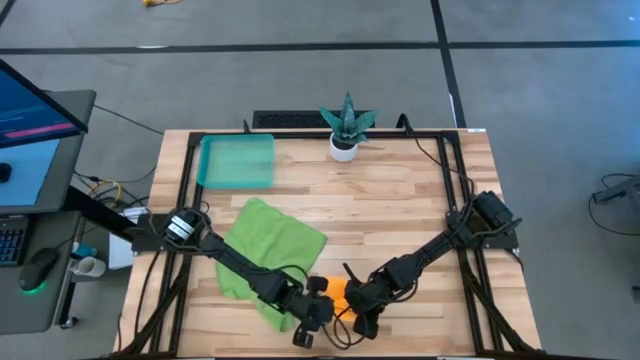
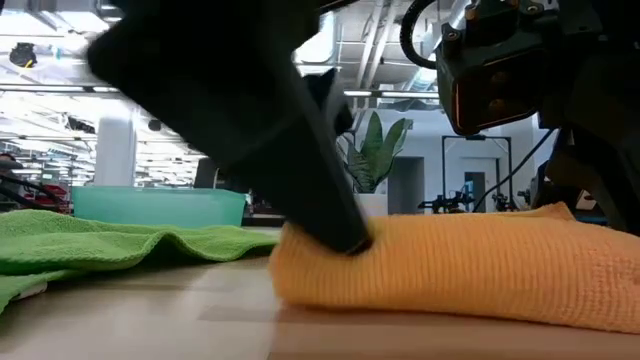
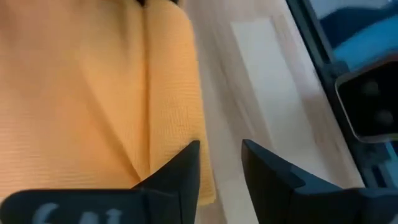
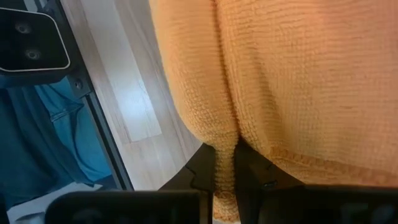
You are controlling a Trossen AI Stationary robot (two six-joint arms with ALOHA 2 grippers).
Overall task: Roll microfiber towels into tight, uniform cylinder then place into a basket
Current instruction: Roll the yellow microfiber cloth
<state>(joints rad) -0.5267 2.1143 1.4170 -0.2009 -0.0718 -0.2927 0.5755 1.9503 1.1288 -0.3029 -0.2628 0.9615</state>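
We saw the orange towel point(image 1: 339, 291) bunched into a thick fold at the near edge of the wooden table point(image 1: 400, 190), between the two arms. The right gripper point(image 4: 225, 169) was clenched on a pinched ridge of that towel, the cloth squeezed between its two dark fingers point(image 4: 252, 163). The left gripper point(image 3: 221, 163) sat at the towel's left end with its fingers point(image 3: 180, 171) apart; one finger lay against the cloth's edge and the other stood over bare wood, with a clear gap between them, so it was grasping nothing. In the low view a dark finger pressed down on the left end of the orange towel, where the cloth dimpled under it.

The green towel point(image 1: 268, 246) lay spread and rumpled on the left half of the table, its near corner passing under the left arm. The basket point(image 1: 237, 162) sat at the far left of the table, beyond the green towel and apart from it. A small potted plant point(image 1: 345, 127) stood at the far edge near the middle, just right of the basket. A monitor point(image 1: 35, 135) stood off the table to the left.
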